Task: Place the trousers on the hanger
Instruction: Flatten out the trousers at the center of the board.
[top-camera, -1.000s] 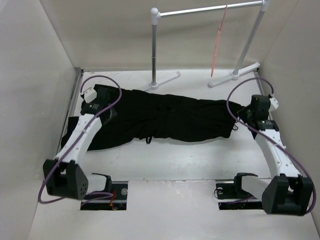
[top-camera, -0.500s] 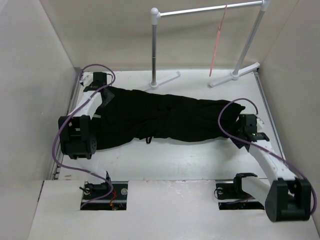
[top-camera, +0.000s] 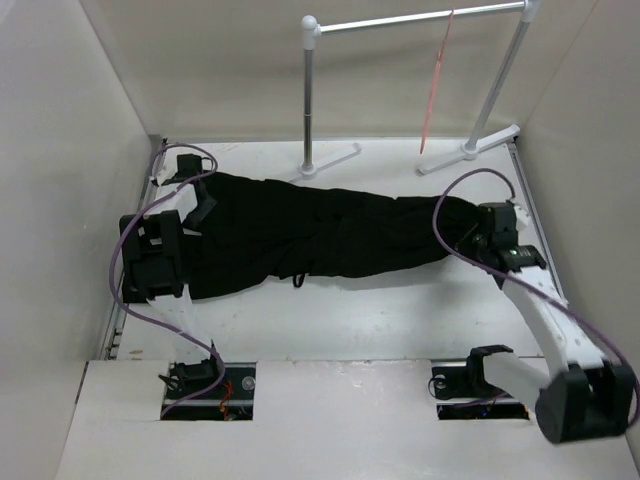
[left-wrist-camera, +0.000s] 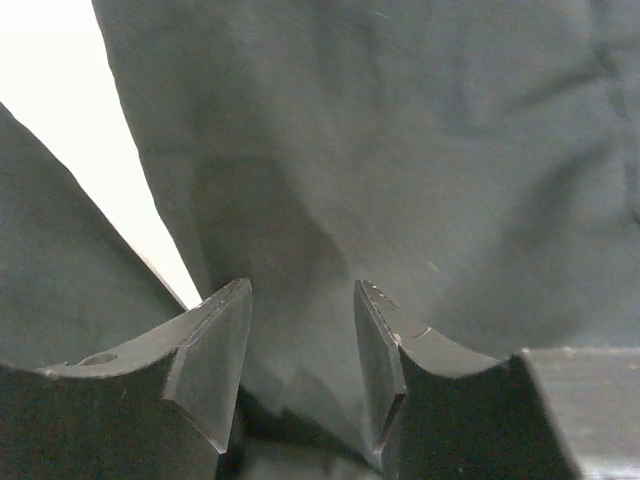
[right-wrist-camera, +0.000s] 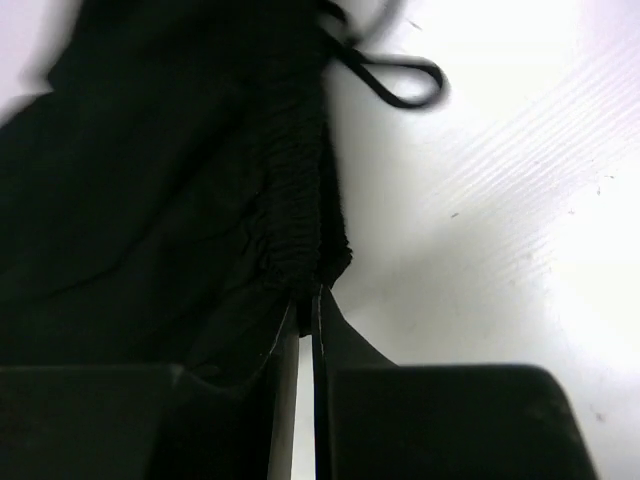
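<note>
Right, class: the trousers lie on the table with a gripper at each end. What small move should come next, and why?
Probably move the left gripper right, toward the middle of the trousers, without closing it yet: its jaws stand apart with fabric between them, while the right gripper looks shut on the waistband edge. With both ends held, the garment could be lifted toward the hanger.

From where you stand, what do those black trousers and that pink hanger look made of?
The trousers: soft, matte black cloth; it wrinkles and its edge gathers like elastic. The hanger: thin pink-red wire, perhaps coated metal or plastic; too slim here to be sure.
</note>
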